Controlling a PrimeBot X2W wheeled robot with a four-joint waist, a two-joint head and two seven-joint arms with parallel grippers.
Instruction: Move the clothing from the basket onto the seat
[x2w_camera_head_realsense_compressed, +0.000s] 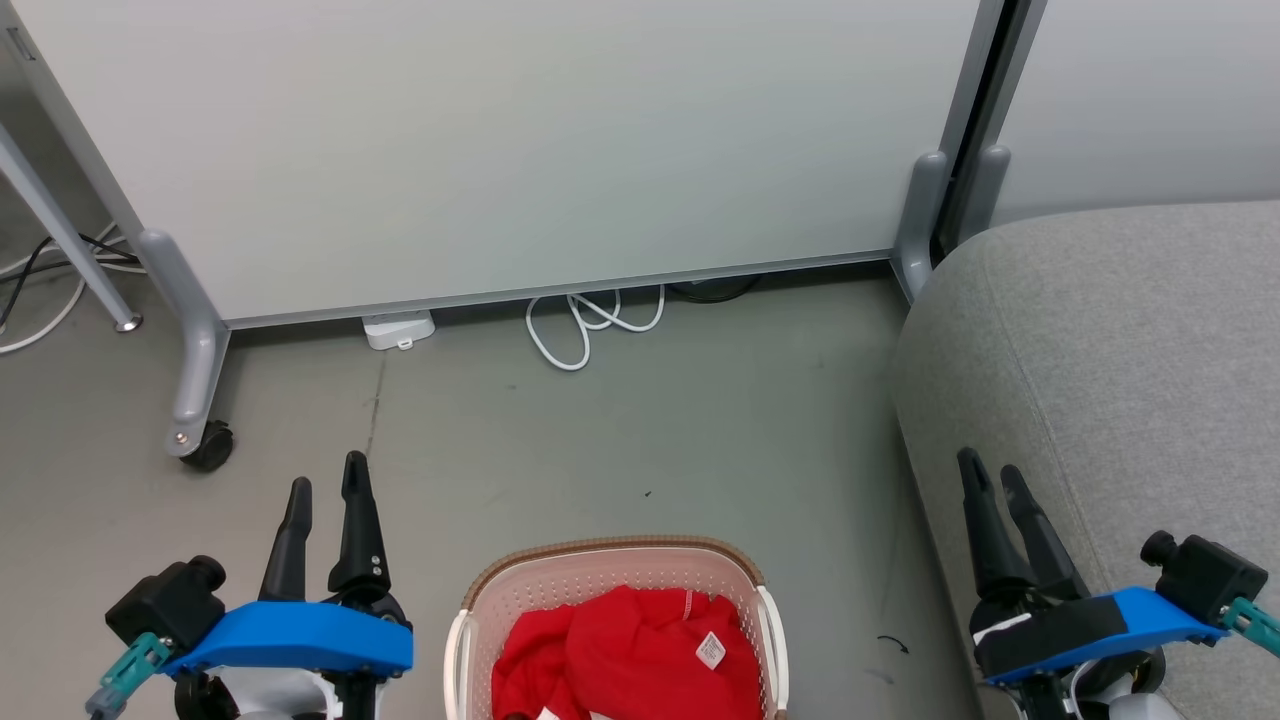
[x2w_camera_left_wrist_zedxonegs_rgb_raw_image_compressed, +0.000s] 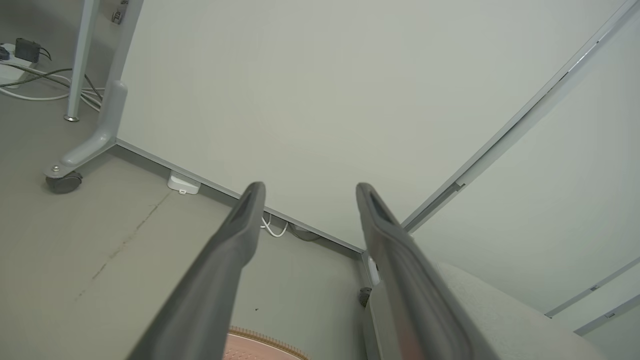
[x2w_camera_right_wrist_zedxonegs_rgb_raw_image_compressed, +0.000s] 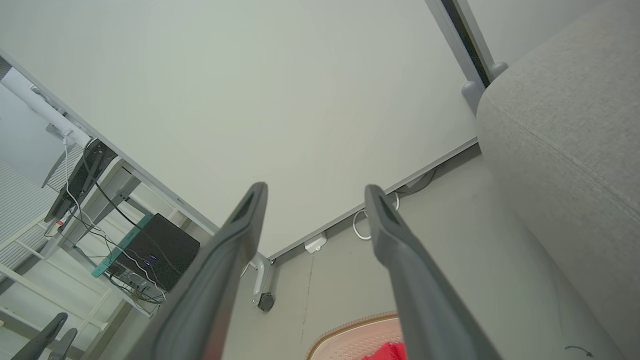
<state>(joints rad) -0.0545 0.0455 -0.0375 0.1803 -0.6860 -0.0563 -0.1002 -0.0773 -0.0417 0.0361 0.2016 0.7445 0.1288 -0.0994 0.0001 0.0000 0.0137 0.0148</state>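
Note:
The red clothing (x2w_camera_head_realsense_compressed: 630, 655) with a small white label tag lies bunched inside the pink perforated basket (x2w_camera_head_realsense_compressed: 560, 580) on the floor at the bottom centre of the head view. The light-grey seat (x2w_camera_head_realsense_compressed: 1130, 340) fills the right side. My left gripper (x2w_camera_head_realsense_compressed: 327, 488) hangs open to the left of the basket, nothing between its fingers. My right gripper (x2w_camera_head_realsense_compressed: 992, 472) stands open to the right of the basket, in front of the seat's edge. In the right wrist view a bit of the clothing (x2w_camera_right_wrist_zedxonegs_rgb_raw_image_compressed: 385, 352) and basket rim (x2w_camera_right_wrist_zedxonegs_rgb_raw_image_compressed: 345, 327) show below my open right gripper (x2w_camera_right_wrist_zedxonegs_rgb_raw_image_compressed: 315, 192). My left gripper (x2w_camera_left_wrist_zedxonegs_rgb_raw_image_compressed: 309, 189) is open and empty.
A white partition panel (x2w_camera_head_realsense_compressed: 500, 150) on a grey wheeled foot (x2w_camera_head_realsense_compressed: 200, 400) stands behind the basket, with white cable loops (x2w_camera_head_realsense_compressed: 590, 320) and a small white box (x2w_camera_head_realsense_compressed: 398, 330) at its base. Bare grey floor (x2w_camera_head_realsense_compressed: 620, 440) lies between panel and basket. Desks and cables show at left (x2w_camera_right_wrist_zedxonegs_rgb_raw_image_compressed: 125, 250).

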